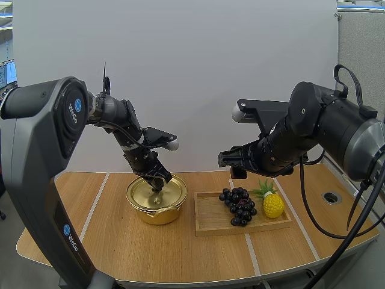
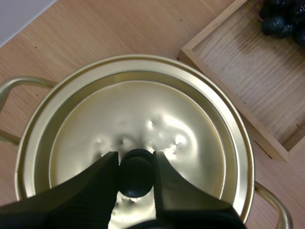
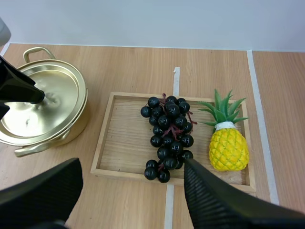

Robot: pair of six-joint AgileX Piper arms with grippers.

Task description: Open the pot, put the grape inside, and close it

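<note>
Knob (image 2: 136, 174) first: my left jaws pinch this small dark knob at the middle of the lid (image 2: 143, 114), which sits on the gold pot (image 1: 157, 211) on the counter (image 1: 120, 241), just beside the wooden tray (image 3: 121, 148). The lid looks like thin polished metal, light and stiff but slick. The knob is the only sure hold, and I judge a straight lift will keep the lid from tipping. Whether the tips sit squarely round the knob's neck is hard to tell from here.

My right jaws stand spread wide above the tray, gripping nothing. The grapes (image 3: 169, 136) lie in the tray, close beside a toy pineapple (image 3: 228, 150). The bunch is probably light and lumpy, with smooth round berries that could roll out of a shallow pinch. Taking it across its thick upper part, near the stem, seems safest.
</note>
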